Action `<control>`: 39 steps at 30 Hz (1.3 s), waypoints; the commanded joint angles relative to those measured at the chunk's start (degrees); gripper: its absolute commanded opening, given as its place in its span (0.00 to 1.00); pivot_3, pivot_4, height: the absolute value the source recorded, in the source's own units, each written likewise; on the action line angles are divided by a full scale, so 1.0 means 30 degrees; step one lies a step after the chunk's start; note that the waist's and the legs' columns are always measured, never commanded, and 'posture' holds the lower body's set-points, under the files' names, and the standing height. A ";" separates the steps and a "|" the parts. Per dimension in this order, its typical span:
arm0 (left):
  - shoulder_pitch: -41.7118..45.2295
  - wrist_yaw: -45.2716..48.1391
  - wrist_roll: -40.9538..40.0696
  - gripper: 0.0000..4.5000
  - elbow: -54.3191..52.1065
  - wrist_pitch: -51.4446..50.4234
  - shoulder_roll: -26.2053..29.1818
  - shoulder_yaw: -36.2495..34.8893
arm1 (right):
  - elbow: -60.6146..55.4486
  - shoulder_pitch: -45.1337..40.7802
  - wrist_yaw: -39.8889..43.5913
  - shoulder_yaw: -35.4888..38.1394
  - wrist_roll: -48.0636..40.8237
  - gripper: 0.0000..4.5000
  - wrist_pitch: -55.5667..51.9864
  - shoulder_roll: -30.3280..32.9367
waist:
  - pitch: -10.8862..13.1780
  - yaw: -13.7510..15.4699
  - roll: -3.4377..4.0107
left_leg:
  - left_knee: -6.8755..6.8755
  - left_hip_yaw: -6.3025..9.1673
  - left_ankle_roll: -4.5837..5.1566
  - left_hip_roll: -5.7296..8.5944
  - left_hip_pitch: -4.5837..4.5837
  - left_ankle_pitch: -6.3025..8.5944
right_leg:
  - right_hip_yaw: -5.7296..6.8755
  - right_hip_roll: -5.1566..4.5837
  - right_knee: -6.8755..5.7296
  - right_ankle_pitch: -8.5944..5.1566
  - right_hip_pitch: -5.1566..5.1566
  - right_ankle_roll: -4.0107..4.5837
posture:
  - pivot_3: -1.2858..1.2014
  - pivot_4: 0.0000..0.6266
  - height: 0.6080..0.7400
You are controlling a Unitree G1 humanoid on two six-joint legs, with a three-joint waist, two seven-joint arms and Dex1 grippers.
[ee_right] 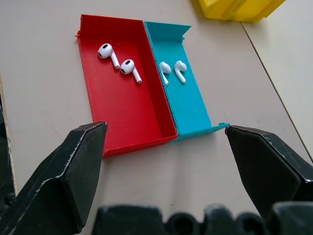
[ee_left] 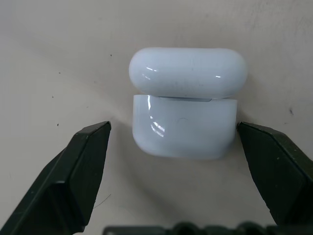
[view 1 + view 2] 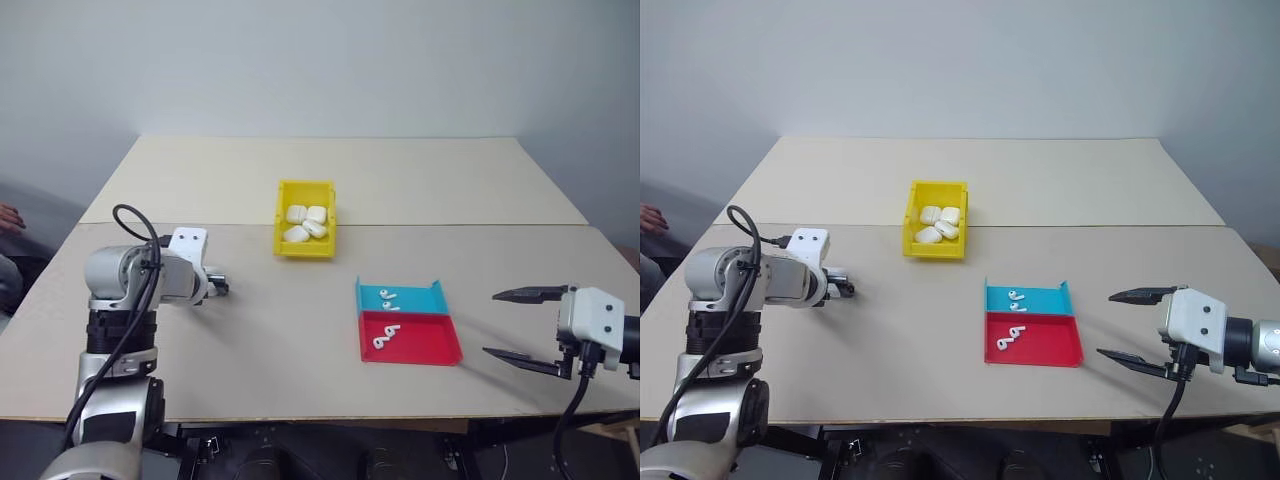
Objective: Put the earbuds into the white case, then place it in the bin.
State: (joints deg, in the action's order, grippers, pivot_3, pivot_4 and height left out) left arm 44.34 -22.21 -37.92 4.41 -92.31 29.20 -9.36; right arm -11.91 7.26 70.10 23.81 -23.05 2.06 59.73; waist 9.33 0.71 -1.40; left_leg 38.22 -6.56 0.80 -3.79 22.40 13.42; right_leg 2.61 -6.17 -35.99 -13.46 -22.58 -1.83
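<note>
Left gripper (image 2: 173,147): I see fingers spread wide, angled down (nothing gripped).
Right gripper (image 3: 520,325): jaws apart, pointing left.

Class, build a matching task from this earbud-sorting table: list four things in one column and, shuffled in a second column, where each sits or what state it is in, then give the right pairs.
Things:
1. Yellow bin
2. Red tray
3. Right tool
4. White case with its lid raised

Places or states:
A. Open, in the air beside the trays
B. On the table between the open left tool's fingers, untouched
C. Holds several closed white cases
D. Holds two earbuds, touching the blue tray

Pairs: 1-C, 2-D, 3-A, 4-B
</note>
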 commanded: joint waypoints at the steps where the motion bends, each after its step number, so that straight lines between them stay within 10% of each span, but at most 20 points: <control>1: 0.0202 0.0630 0.0907 1.00 -0.0483 -0.0064 -0.0098 -0.0086 | -0.0262 -0.0187 -0.0082 0.0559 0.0068 1.00 0.0238 0.0026 | 0.0000 0.0002 0.0000 | 0.0000 -0.0002 0.0001 0.0000 0.0000 0.0000 | 0.0003 0.0000 0.0000 0.0000 0.0001 0.0000 | 0.52 0.24 1.00; 9: 0.0051 0.1672 0.2673 0.66 -0.0975 -0.0064 -0.0431 0.0032 | -0.0157 -0.0349 -0.0107 0.0444 0.0209 1.00 0.0239 0.0040 | 0.0002 -0.0018 -0.0003 | -0.0002 0.0002 0.0005 0.0000 0.0014 0.0003 | 0.0009 0.0000 0.0007 0.0000 -0.0007 0.0000 | 0.52 0.24 1.00; 24: -0.0232 0.4342 0.4199 0.62 -0.5005 0.0890 0.0140 0.0793 | -0.0433 -0.0129 -0.0097 0.0859 0.0238 1.00 0.0119 0.0023 | 0.0013 -0.0013 -0.0022 | -0.0005 0.0008 0.0009 -0.0003 0.0064 0.0005 | 0.0007 0.0000 0.0006 0.0000 -0.0060 -0.0001 | 0.52 0.24 1.00; 31: -0.5762 1.0992 0.6036 0.62 -1.1661 1.6321 0.1332 0.3356 | -0.1549 -0.0908 0.0345 0.0554 -0.0596 1.00 -0.2705 0.1532 | 0.0002 -0.0004 -0.0002 | -0.0026 -0.0055 -0.0130 -0.0001 0.0170 -0.0076 | -0.0037 -0.0013 0.0017 0.0010 -0.0195 0.0015 | 0.52 0.24 1.00; 39: -0.9892 1.7146 0.7763 0.62 -0.6816 3.1708 -0.1281 0.5789 | -0.4248 -0.3203 -0.0254 -0.1338 -0.0138 1.00 -0.6661 0.4323 | -0.0018 0.0104 0.0034 | -0.0018 -0.0072 0.0054 -0.0017 0.0175 -0.0001 | 0.0003 -0.0009 0.0023 0.0019 -0.0192 0.0061 | 0.52 0.24 1.00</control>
State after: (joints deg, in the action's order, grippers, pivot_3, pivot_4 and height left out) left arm 15.42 25.87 -14.00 -17.48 -4.60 26.70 7.19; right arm -21.83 -0.95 69.74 19.86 -23.25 -15.11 70.82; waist 9.28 1.02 -1.30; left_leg 38.17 -6.76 1.00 -3.84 22.98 13.45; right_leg 2.61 -6.21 -35.89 -13.41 -23.18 -1.65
